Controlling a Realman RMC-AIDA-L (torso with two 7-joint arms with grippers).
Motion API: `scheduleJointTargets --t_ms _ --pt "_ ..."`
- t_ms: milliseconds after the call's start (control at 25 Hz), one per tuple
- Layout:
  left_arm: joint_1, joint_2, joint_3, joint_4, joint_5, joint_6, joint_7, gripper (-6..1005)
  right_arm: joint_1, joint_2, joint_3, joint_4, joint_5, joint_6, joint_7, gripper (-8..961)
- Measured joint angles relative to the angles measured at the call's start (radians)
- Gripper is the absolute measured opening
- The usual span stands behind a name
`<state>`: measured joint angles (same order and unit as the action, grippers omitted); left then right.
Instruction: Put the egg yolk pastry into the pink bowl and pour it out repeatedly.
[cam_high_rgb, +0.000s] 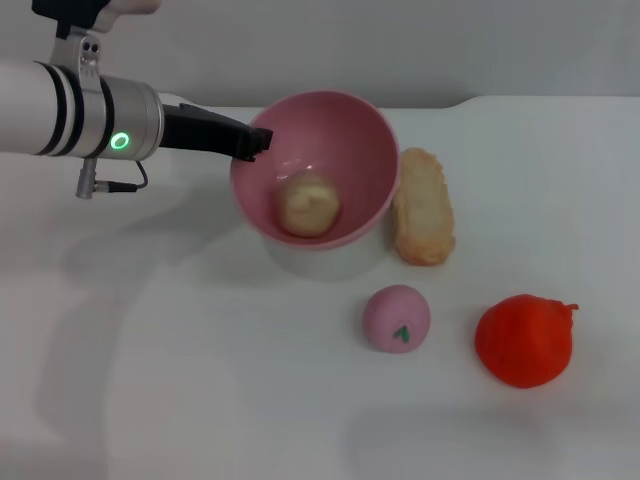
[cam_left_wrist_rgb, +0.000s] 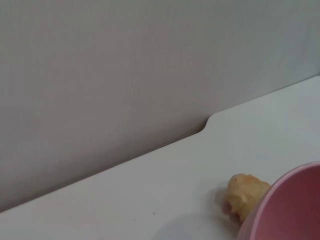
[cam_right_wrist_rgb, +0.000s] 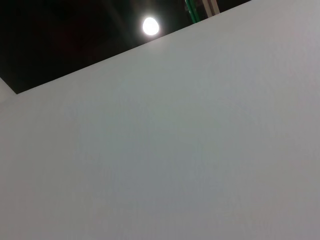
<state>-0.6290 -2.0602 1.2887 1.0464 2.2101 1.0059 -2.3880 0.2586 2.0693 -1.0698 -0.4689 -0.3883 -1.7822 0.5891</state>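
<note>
Head view, surface: a white table (cam_high_rgb: 150, 380) is stretching across the room, with a pale grey wall (cam_high_rgb: 420, 40) standing behind it.
Head view, pink bowl: the pink bowl (cam_high_rgb: 345, 130) is being held tilted, its mouth facing toward the robot, and its lower side is hanging clear of the table.
Head view, egg yolk pastry: the egg yolk pastry (cam_high_rgb: 308, 204) is lying inside the bowl, low against the wall, a pale beige, matte, slightly lumpy ball.
Head view, left gripper: the left gripper (cam_high_rgb: 252, 142) is reaching in from the left, its dark fingers pinching the bowl's rim on the robot's left side and closed tight on that edge.
Head view, other items: a long tan bread (cam_high_rgb: 422, 206) is lying just beside the bowl on the right; a pink ball with a green mark (cam_high_rgb: 396, 318) is sitting nearer the robot; a red-orange crumpled object (cam_high_rgb: 524, 340) is resting to the right of the ball.
Left wrist view: the pink bowl's rim (cam_left_wrist_rgb: 290, 205) is showing at one corner, the tan bread (cam_left_wrist_rgb: 245, 195) is peeking beyond it, and the table's rounded edge is meeting the grey wall.
Right wrist view: only a plain pale panel (cam_right_wrist_rgb: 200, 150) and a ceiling lamp (cam_right_wrist_rgb: 150, 26) are showing; the right gripper is not appearing anywhere.
</note>
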Motion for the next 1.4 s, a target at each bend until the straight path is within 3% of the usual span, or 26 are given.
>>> scheduleJointTargets --t_ms 720,760,800,880,1040,1120,1240,1280,1320,1400 --pt "0.024 -0.002 0.089 0.011 -0.068 -0.103 0.049 43 0.016 0.001 0.001 0.004 0.000 0.004 0.000 676" --pt "0.056 -0.002 0.176 0.035 -0.153 -0.198 0.165 43 0.016 0.002 0.001 0.005 0.000 0.005 0.000 676" --pt "0.056 -0.002 0.176 0.035 -0.153 -0.198 0.165 43 0.016 0.002 0.001 0.005 0.000 0.005 0.000 676" --pt "0.085 -0.003 0.306 0.049 -0.266 -0.350 0.329 43 0.016 0.002 -0.001 0.006 0.000 0.006 0.000 676" --pt "0.085 -0.003 0.306 0.049 -0.266 -0.350 0.329 43 0.016 0.003 -0.007 0.007 0.002 0.006 0.000 676" --pt "0.083 -0.005 0.444 0.049 -0.320 -0.532 0.401 43 0.016 0.003 -0.008 0.007 0.002 0.006 0.001 676" --pt "0.081 -0.005 0.506 0.052 -0.321 -0.618 0.405 43 0.016 0.003 -0.008 0.007 0.003 0.006 0.003 676" --pt "0.087 -0.005 0.606 0.063 -0.318 -0.754 0.425 43 0.016 0.003 -0.008 0.007 0.003 0.006 0.005 676" --pt "0.093 -0.005 0.648 0.068 -0.318 -0.821 0.439 43 0.016 0.003 -0.008 0.007 0.003 0.006 0.010 676" --pt "0.093 -0.005 0.648 0.068 -0.318 -0.821 0.439 43 0.017 0.003 -0.009 0.011 0.002 0.006 0.023 676"
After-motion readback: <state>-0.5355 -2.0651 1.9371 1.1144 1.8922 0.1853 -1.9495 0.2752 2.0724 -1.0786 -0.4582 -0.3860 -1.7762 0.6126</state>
